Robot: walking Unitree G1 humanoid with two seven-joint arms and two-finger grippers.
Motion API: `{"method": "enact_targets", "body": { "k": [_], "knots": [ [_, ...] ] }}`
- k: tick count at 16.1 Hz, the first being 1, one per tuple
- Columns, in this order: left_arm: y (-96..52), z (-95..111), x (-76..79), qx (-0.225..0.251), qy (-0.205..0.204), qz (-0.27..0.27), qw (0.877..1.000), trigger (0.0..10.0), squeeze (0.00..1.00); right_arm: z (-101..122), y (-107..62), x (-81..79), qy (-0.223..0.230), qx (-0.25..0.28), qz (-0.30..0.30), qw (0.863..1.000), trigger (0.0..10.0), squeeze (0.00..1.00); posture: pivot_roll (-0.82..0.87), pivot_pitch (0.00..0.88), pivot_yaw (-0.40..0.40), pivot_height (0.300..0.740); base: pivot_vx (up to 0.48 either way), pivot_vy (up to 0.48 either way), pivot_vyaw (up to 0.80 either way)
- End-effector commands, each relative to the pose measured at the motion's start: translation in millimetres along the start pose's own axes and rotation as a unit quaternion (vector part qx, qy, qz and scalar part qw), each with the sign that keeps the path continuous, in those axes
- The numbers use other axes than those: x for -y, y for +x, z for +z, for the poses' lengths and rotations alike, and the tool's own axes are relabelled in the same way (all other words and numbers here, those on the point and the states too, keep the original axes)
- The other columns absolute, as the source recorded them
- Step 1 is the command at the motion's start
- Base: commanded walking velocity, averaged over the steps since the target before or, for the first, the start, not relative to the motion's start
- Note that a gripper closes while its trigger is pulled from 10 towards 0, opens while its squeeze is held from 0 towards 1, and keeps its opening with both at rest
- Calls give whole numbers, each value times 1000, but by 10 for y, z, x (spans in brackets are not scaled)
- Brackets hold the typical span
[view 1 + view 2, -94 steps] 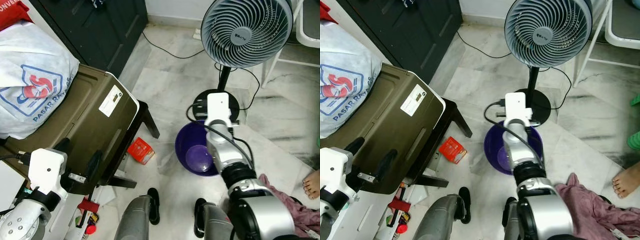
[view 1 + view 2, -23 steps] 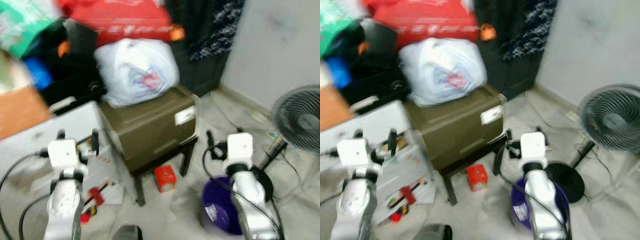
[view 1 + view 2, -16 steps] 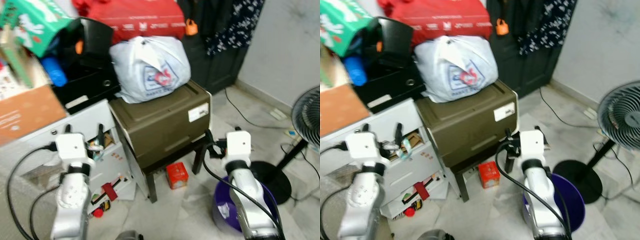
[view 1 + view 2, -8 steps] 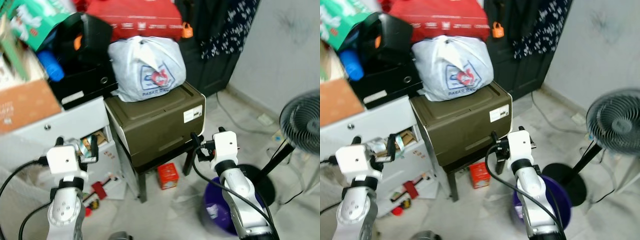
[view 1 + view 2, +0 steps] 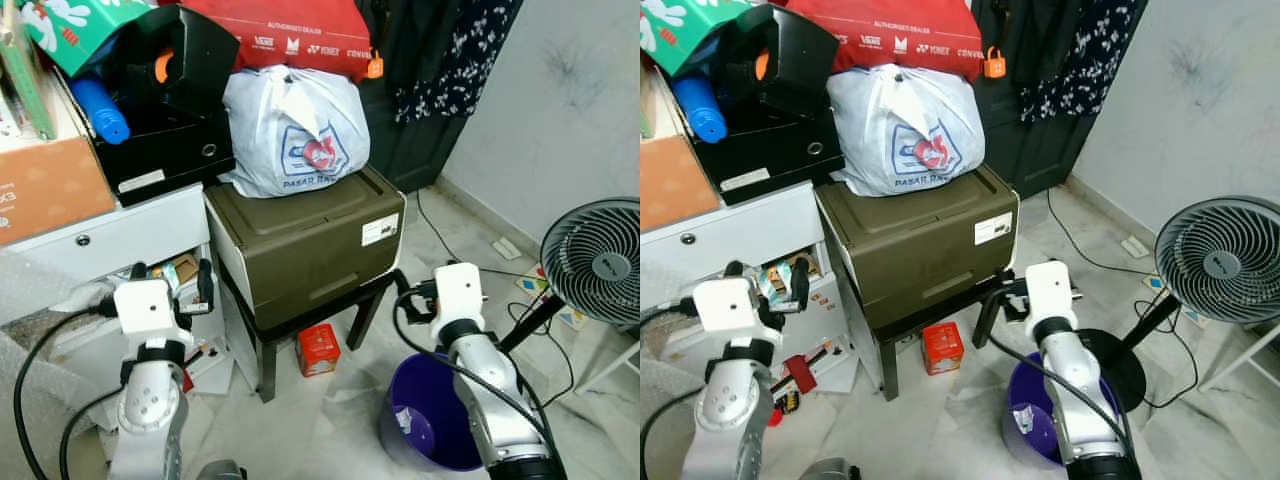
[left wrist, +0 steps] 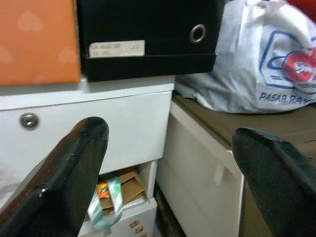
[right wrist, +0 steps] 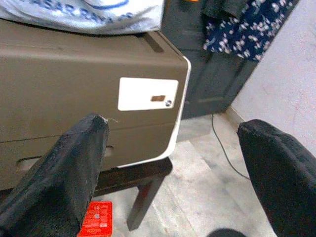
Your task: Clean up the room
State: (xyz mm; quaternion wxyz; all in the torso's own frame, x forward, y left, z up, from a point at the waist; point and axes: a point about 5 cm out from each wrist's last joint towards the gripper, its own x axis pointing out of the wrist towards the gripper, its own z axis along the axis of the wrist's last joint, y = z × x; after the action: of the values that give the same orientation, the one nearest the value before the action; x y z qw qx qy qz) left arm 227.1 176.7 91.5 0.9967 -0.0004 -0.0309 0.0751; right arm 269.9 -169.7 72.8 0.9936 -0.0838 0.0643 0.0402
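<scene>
Purple bucket (image 5: 425, 432) partly hidden behind right gripper's (image 7: 170, 143) arm.

My head has tipped up from the floor: the olive storage box (image 5: 305, 240) that filled the left of the frame now sits mid-frame with the white plastic bag (image 5: 291, 133) on top. The fan (image 5: 595, 262) has slid from the upper right to the right edge. My left gripper (image 5: 170, 284) and right gripper (image 5: 400, 292), both open, have come to about the same height in the frame.
</scene>
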Motion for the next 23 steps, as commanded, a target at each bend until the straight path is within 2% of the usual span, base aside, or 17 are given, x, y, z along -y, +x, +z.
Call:
{"method": "enact_targets", "body": {
  "k": [1, 3, 4, 6, 8, 10, 14, 16, 19, 20, 23],
  "knots": [
    [-25, 6, 32, -2, -2, 0, 1000, 10000, 0, 21, 20, 104, 12, 4, -30, 999, 10000, 0, 38, 0, -39, 740, 0, 0, 0],
    [-10, -11, 52, -8, -5, -16, 1000, 10000, 0, -16, -11, 107, 22, 8, -54, 998, 10000, 0, 13, 0, 18, 740, 0, 0, 0],
    [44, -41, 89, -13, -1, -27, 1000, 10000, 0, -1, -4, 146, 19, 16, -70, 997, 10000, 0, -10, 0, 50, 740, 0, 0, 0],
    [181, -69, 202, -16, -5, -62, 998, 10000, 0, 114, -24, 300, 5, 46, -104, 994, 10000, 0, -92, 0, 103, 740, 0, 0, 0],
    [273, -81, 273, -13, 0, -83, 996, 10000, 0, 93, -70, 349, -6, 46, -111, 993, 10000, 0, -124, 0, 108, 740, 0, 0, 0],
    [313, -76, 265, -11, -3, -78, 997, 10000, 0, 90, -89, 364, -8, 47, -113, 992, 10000, 0, -125, 0, 104, 740, 0, 0, 0],
    [323, -104, 215, -9, -2, -74, 997, 10000, 0, 76, -14, 252, 4, 48, -112, 993, 10000, 0, -107, 0, 108, 740, 0, 0, 0],
    [350, -128, 212, -9, 10, -89, 996, 10000, 0, 32, -20, 188, 7, 41, -112, 993, 10000, 0, -119, 0, 101, 740, 0, 0, 0],
    [423, -41, 197, 6, 7, -84, 996, 10000, 0, 19, 28, 124, 17, 36, -108, 993, 10000, 0, -101, 0, 113, 740, 0, 0, 0],
    [407, -10, 157, 8, 6, -79, 997, 10000, 0, 41, 37, 65, 24, 39, -103, 994, 10000, 0, -93, 0, 118, 740, 0, 0, 0],
    [325, -85, 113, -6, 15, -78, 997, 10000, 0, 7, -3, -51, 24, 35, -85, 996, 10000, 0, -82, 0, 117, 740, 0, 0, 0]
  ]
}}
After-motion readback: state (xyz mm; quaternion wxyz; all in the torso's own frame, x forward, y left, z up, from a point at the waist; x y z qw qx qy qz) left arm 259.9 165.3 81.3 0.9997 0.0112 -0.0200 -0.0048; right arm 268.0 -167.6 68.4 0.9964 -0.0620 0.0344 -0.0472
